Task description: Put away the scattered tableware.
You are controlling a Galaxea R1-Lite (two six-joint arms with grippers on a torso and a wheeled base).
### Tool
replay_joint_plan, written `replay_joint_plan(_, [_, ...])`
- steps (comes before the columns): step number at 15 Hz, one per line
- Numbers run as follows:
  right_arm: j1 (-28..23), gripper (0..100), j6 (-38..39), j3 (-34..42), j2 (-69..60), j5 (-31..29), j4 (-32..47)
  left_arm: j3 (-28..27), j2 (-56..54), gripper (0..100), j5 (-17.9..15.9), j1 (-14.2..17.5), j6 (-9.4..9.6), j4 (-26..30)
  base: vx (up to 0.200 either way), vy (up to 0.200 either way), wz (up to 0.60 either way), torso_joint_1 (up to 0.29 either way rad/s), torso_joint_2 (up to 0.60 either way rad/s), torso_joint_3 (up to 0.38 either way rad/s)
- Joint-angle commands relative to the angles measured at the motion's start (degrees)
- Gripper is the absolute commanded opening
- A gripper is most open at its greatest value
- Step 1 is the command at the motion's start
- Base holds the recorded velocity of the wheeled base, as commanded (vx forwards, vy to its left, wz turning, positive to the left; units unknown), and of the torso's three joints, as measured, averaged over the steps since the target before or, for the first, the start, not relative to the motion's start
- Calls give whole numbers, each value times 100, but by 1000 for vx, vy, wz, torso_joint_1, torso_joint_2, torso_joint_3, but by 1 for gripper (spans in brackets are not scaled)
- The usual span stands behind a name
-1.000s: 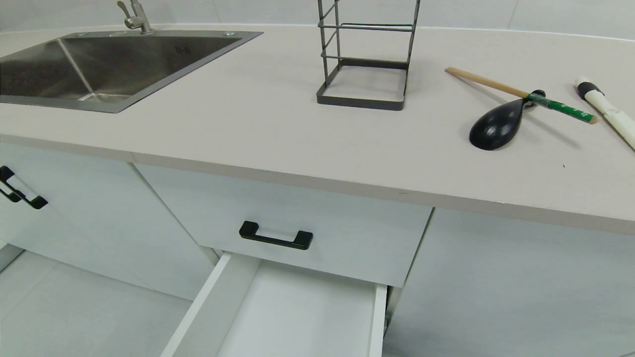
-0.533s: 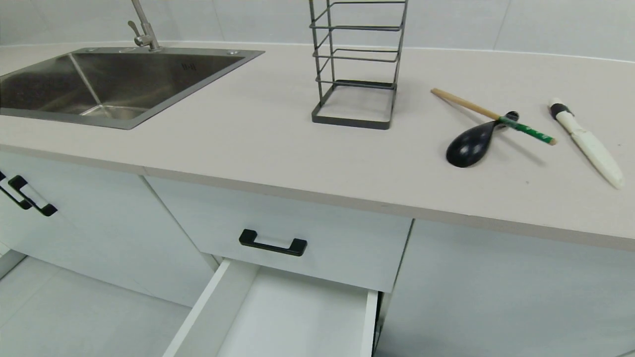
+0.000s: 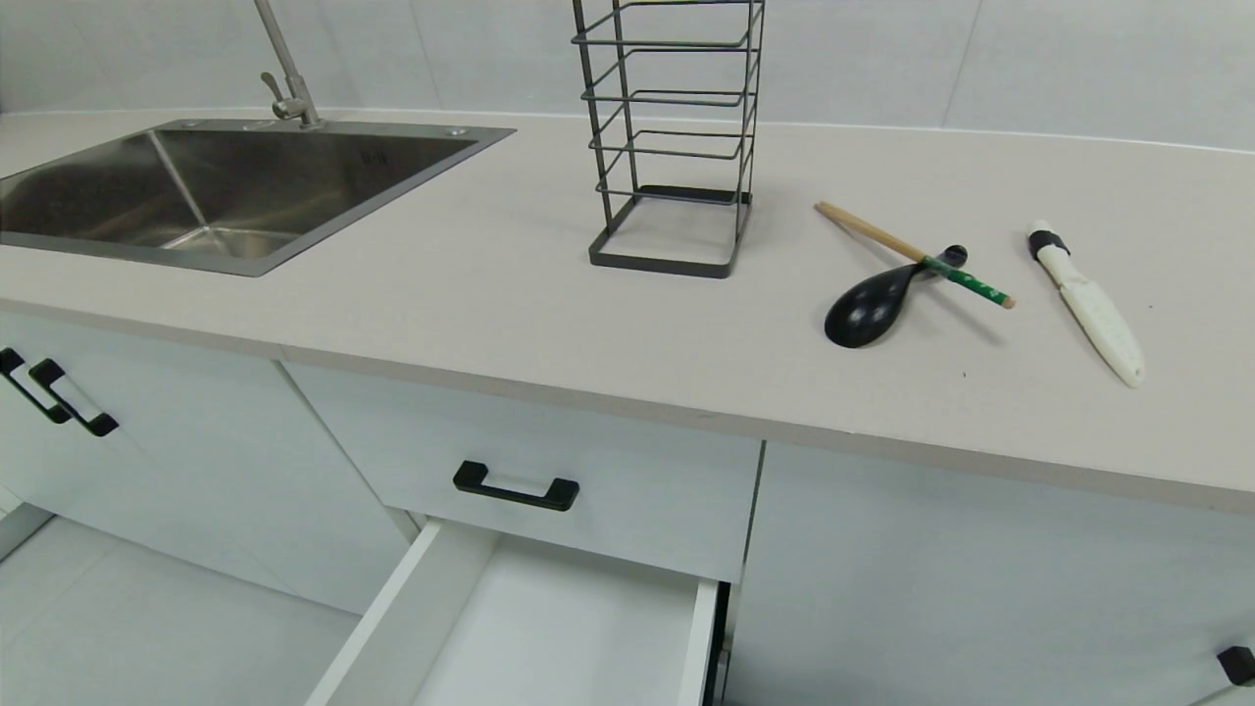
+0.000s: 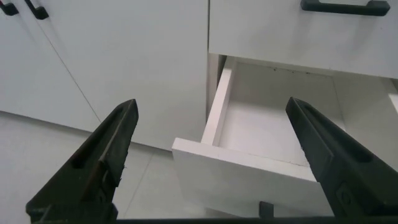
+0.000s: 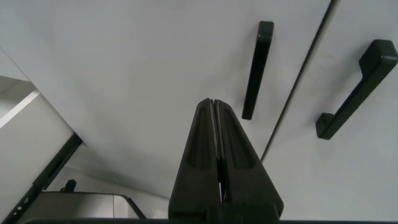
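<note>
Black spoon [image 3: 868,309] lies on countertop [image 3: 490,275]; left hand [image 4: 211,109] gapes below, facing drawer [image 4: 267,130].

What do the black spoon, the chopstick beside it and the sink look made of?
Glossy black spoon: probably plastic or lacquer, from its shiny highlights. Tan chopstick with green end: seemingly wood or bamboo, matte. Grey metal sink: brushed stainless steel, with soft reflections.

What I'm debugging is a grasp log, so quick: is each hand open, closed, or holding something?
Left hand: open, holding nothing.
Right hand: closed, holding nothing.
</note>
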Motion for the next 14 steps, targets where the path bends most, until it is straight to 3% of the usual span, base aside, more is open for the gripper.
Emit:
replay_joint_plan(1, [0, 0, 3, 0, 5, -3, 0, 0, 7, 100, 3, 6, 18, -1, 200, 0, 0, 2, -2, 7])
replay_joint_plan(5, [0, 0, 3, 0, 5, -3, 8, 0, 7, 100, 12, 6, -131, -1, 50, 0, 0, 4, 1, 1])
replay_joint_plan(9, [0, 0, 11, 0, 5, -3, 0, 0, 7, 100, 12, 6, -96, -1, 0, 0, 0, 0, 0, 0])
replay_joint_plan(14, [0, 0, 11, 0, 5, -3, 0, 0, 7, 100, 65, 6, -140, -1, -200, 0, 0, 3, 3, 0])
